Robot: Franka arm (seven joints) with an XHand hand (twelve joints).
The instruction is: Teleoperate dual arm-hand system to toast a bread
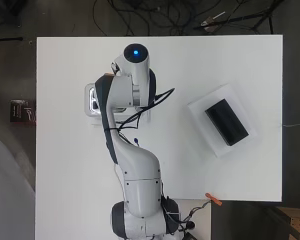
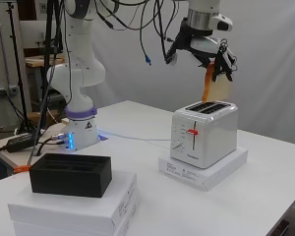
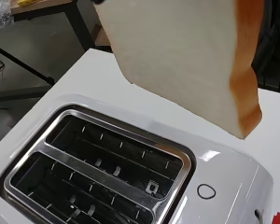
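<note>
Holding pale square bread slice with orange crust (image 2: 219, 88) pinched in my robot hand (image 2: 217, 58) | hanging upright above white 2-slot toaster (image 2: 203, 133), edge down for slot entry

A pale bread slice (image 2: 218, 88) with an orange-brown crust is hanging tilted just above the white toaster (image 2: 204, 133), seemingly over its far slot; both slots are standing empty, red lever (image 2: 192, 131) apparently up.
</note>
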